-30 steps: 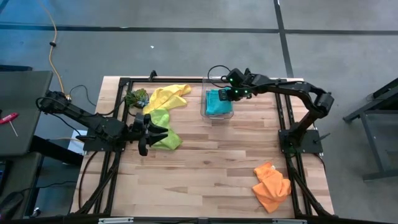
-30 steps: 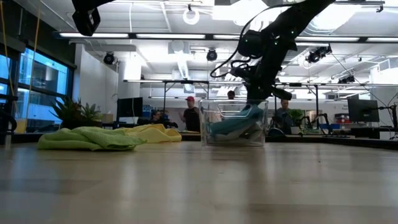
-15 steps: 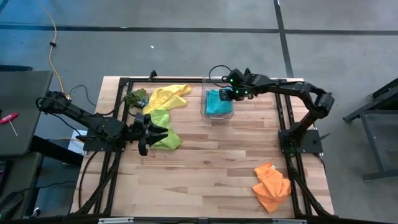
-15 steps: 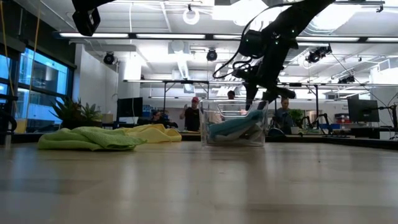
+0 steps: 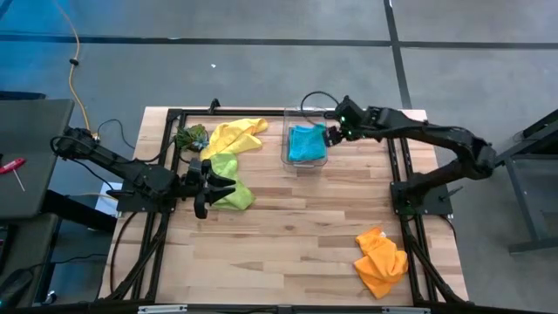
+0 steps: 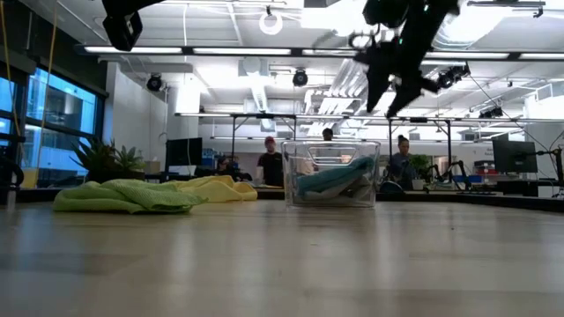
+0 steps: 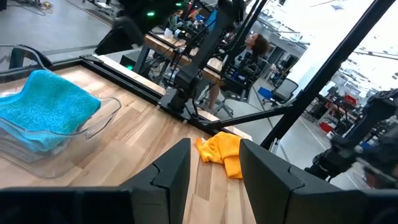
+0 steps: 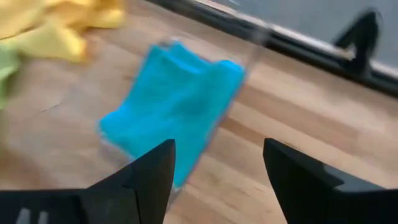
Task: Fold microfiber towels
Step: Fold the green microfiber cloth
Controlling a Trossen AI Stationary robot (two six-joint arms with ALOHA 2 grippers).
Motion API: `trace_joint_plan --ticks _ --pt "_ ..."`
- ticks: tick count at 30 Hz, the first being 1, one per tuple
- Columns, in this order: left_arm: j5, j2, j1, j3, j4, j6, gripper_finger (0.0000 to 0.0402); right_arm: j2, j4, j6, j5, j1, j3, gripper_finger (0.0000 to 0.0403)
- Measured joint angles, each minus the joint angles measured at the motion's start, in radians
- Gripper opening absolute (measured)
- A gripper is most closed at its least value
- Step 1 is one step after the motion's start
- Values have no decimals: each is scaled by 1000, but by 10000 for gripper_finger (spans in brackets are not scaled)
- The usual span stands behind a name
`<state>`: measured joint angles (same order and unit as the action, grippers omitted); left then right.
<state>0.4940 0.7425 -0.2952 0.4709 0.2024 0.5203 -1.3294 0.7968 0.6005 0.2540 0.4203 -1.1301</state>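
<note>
A teal towel (image 5: 305, 143) lies folded in a clear plastic box (image 5: 288, 159) at the far middle of the table. My right gripper (image 5: 330, 136) hangs open above the box's right side, clear of the towel (image 8: 177, 106). In the low view it (image 6: 386, 90) stands well over the box (image 6: 331, 173). A yellow towel (image 5: 234, 133) and a lime green towel (image 5: 231, 185) lie crumpled at the far left. My left gripper (image 5: 209, 185) waits open over the lime one, raised off the table. An orange towel (image 5: 381, 262) lies bunched near the front right.
A small green leafy clump (image 5: 190, 137) sits by the yellow towel at the far left. Black frame rails (image 5: 403, 187) run along the table's sides. Bare wood (image 5: 296, 235) stretches across the middle and front. People show in the room behind the table.
My right gripper has opened and let go of the teal towel. It has then risen out of the box and drawn back toward the table's right edge. The towel stays lying in the box.
</note>
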Motion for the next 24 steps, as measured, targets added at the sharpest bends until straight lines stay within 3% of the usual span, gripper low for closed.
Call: trace_joint_plan --ticks 4,10,14,24 --pt "17 0 0 0 4 -5 129 69 -125 -7 63 -170 62 236" --pt "36 0 0 0 66 -78 129 227 -638 102 79 -441 391 236" --pt "72 0 1 0 98 -116 129 287 -962 109 93 -581 523 236" --pt "116 0 34 0 87 -112 160 290 -996 -75 137 -670 499 236"
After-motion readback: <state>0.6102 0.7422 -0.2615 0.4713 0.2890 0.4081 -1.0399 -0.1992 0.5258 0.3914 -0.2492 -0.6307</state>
